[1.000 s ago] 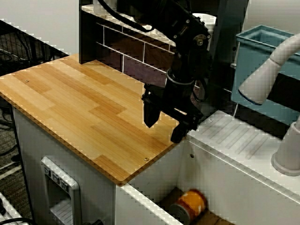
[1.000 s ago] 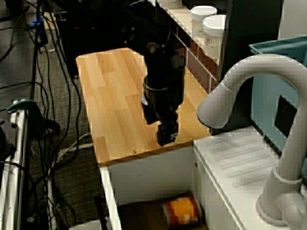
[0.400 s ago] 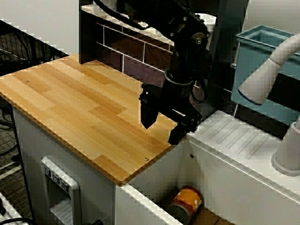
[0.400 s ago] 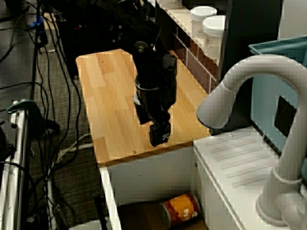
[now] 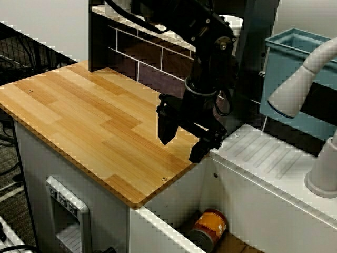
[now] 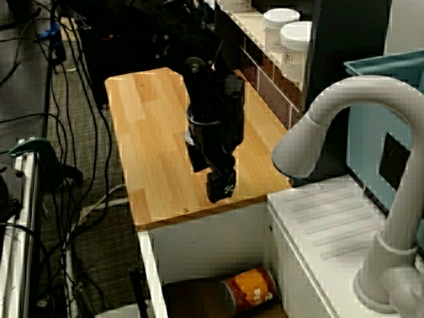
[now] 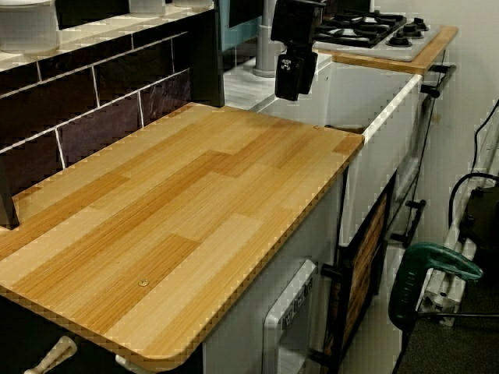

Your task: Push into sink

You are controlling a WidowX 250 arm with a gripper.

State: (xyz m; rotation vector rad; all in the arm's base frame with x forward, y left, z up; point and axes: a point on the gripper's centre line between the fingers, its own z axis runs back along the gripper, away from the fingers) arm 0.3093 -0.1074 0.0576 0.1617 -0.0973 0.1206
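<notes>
An orange can (image 5: 210,227) lies on its side on the brown floor of the sink (image 5: 247,205), near the wall below the wooden counter. From over the faucet the can (image 6: 250,289) shows low in the sink (image 6: 205,246). My black gripper (image 5: 184,139) hangs open and empty just above the counter's right end, beside the sink edge. In the view from over the faucet, the gripper (image 6: 211,177) points down over the wood. In the view along the counter, the gripper (image 7: 295,76) sits at the far end, and the can is hidden behind the sink rim (image 7: 390,100).
The wooden counter (image 5: 100,121) stretches left of the sink. A white ribbed drainboard (image 5: 274,158), a grey faucet (image 5: 310,68) and a teal bin (image 5: 295,52) lie to the right. White jars (image 6: 285,26) stand on the tiled back shelf. A stove (image 7: 374,31) sits beyond the sink.
The gripper has drawn slightly left, away from the sink edge, still open. The can in the sink has rolled a little and turned, then stayed still over the last half second.
</notes>
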